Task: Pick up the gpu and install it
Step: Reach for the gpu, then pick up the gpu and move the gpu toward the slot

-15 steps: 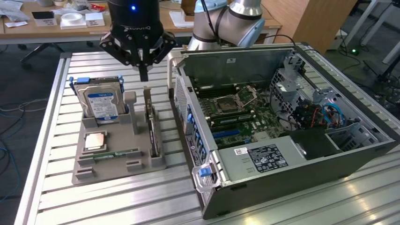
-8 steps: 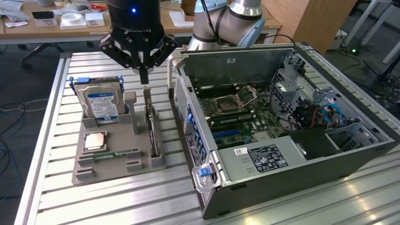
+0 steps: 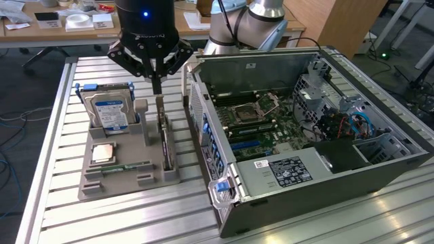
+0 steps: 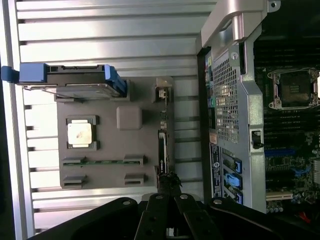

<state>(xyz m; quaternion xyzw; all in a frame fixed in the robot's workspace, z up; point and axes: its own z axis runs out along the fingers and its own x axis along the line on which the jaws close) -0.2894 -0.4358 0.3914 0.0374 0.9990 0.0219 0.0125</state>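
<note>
Slatted metal table (image 3: 54,203), itemised. My gripper (image 3: 157,90): jaws clenched, tips at the top edge of the gpu (image 3: 164,137); whether they pinch it I cannot tell. Gpu: standing on edge in a slot of the grey holder (image 3: 152,177), beside the open computer case (image 3: 379,178). Holder also carries: hard drive (image 3: 112,114), blue label, text unreadable; processor (image 3: 103,152); RAM stick (image 3: 125,166). Case: black label (image 3: 288,170), print unreadable.

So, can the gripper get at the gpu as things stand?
Probably yes: the gripper hangs right over one end of the gpu, upright in the grey holder, nothing between them; its jaws are shut.
</note>
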